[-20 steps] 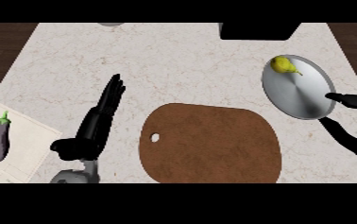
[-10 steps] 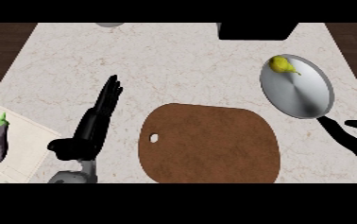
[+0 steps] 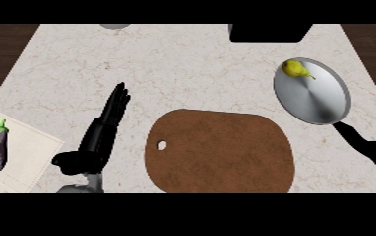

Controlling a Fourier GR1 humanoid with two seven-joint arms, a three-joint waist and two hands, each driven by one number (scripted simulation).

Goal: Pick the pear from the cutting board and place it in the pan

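Pear (image 3: 295,68) already inside pan (image 3: 316,100), near far rim, stem toward pan centre. Cutting board (image 3: 220,150) bare. Left hand (image 3: 103,130) left of board, fingers straight together. Right hand not visible.

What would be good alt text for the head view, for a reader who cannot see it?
A yellow pear lies in a round grey pan at the right of a pale stone counter. The brown cutting board at the centre holds nothing. The left robot hand rests open at the lower left.
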